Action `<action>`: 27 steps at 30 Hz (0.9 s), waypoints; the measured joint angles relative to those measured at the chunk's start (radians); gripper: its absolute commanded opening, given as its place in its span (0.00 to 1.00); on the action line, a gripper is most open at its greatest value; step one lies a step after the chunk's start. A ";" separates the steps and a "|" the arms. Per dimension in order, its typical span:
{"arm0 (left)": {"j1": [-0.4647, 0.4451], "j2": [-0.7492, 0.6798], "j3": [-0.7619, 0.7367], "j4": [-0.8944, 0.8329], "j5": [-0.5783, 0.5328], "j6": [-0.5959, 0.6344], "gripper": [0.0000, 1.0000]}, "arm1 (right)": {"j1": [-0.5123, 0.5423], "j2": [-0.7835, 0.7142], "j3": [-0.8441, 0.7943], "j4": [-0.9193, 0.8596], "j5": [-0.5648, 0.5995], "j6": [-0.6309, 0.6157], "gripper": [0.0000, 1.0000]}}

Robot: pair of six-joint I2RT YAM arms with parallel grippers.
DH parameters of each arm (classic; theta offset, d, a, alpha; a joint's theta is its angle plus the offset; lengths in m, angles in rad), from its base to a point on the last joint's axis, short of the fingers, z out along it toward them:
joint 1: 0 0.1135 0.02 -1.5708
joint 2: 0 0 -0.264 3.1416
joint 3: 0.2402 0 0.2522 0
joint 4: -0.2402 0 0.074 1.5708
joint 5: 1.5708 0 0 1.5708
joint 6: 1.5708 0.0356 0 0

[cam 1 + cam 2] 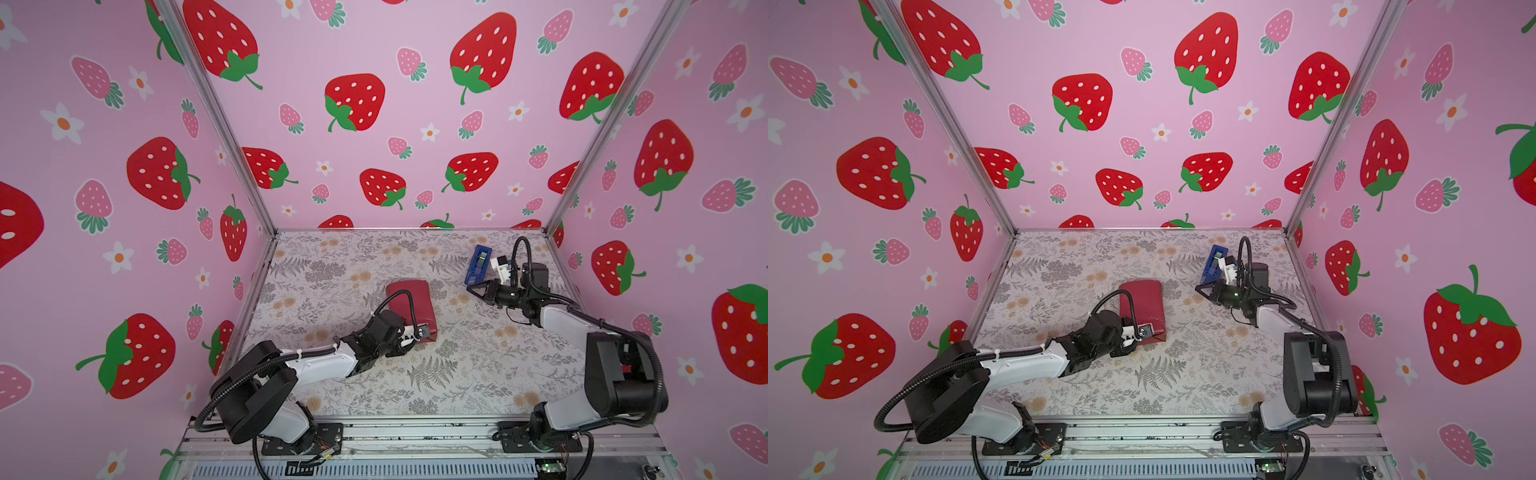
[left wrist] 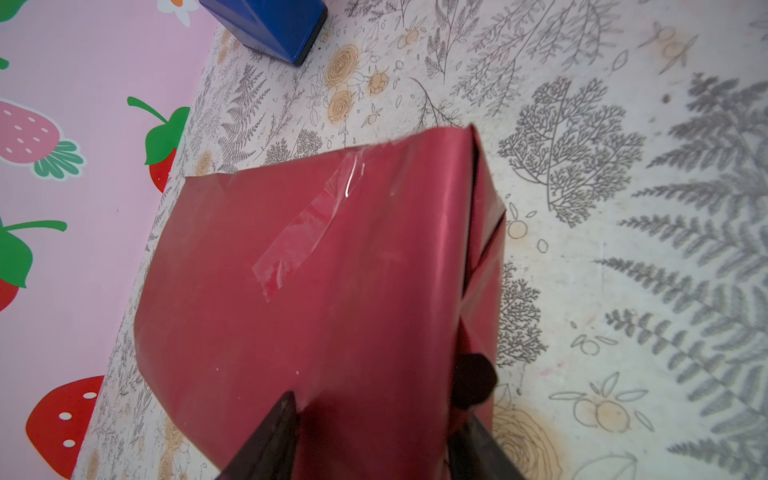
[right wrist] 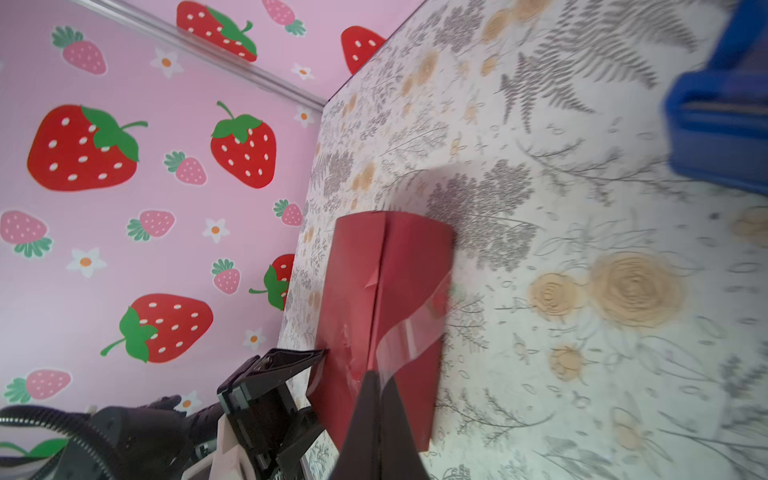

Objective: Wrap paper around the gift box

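**Top views.** In both top views the paper (image 1: 424,305) lies folded into a parcel at the middle of the table (image 1: 332,270). The gift box is hidden inside it. The left gripper (image 1: 415,338) is at the parcel's near end. The right gripper (image 1: 473,289) is beside the tape dispenser (image 1: 480,264), well apart from the parcel.

**Left wrist.** The jaws are part-open and clamp the paper, with a finger (image 2: 282,419) on either side. A stuck tape piece (image 2: 307,232) sits on the upper face.

**Right wrist.** The jaws are closed on a clear tape strip (image 3: 409,332), which curls free.

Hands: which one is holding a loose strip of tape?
The right hand, shut on a clear tape strip that curls from its tip. The left hand holds no tape; it clasps the red paper parcel.
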State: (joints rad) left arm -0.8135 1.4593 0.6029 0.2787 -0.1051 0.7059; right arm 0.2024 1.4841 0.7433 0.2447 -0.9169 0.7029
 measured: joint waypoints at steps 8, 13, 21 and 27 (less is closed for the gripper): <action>0.000 0.000 0.000 -0.002 0.000 -0.003 0.57 | 0.299 -0.053 -0.158 0.156 0.070 0.048 0.00; 0.000 0.000 0.000 -0.002 0.000 -0.004 0.57 | 0.420 -0.051 -0.206 0.251 0.149 0.051 0.00; 0.000 0.000 0.002 -0.007 0.000 -0.004 0.56 | 0.515 0.067 -0.212 0.405 0.203 0.067 0.00; 0.000 0.000 0.004 -0.010 0.000 -0.005 0.55 | 0.552 0.099 -0.251 0.467 0.220 0.088 0.00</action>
State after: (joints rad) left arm -0.8135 1.4593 0.6067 0.2691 -0.1047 0.7013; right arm 0.7540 1.5829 0.4919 0.7113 -0.6968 0.7906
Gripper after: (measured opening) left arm 0.556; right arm 0.042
